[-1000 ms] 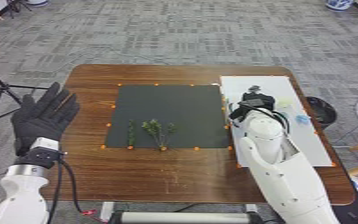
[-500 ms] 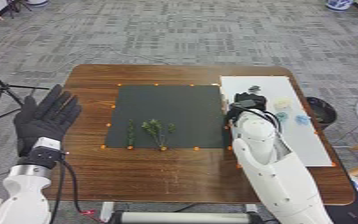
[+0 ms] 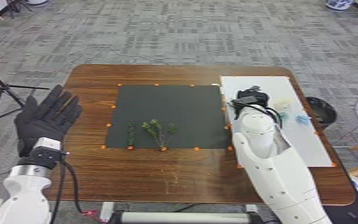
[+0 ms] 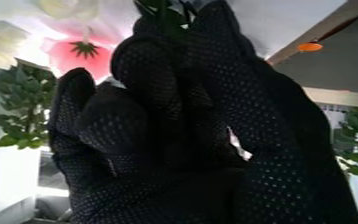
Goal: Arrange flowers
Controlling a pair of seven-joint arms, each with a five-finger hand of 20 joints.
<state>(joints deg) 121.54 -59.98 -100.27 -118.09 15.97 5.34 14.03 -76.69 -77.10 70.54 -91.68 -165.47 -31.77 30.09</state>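
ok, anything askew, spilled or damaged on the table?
Nothing stands out. The sprigs lie on the black mat, the blue flowers on the white board. No spill or breakage visible.

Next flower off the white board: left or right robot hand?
Right, probably: right robot hand is over the white board, near the blue flower; left robot hand is beyond the black mat, by the table's left edge.

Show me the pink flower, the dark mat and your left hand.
Pink flower (image 4: 87,63): right wrist view, on its petals.
Dark mat (image 3: 168,102): head view, on its bare far half.
Left hand (image 3: 42,127): head view, on the palm.
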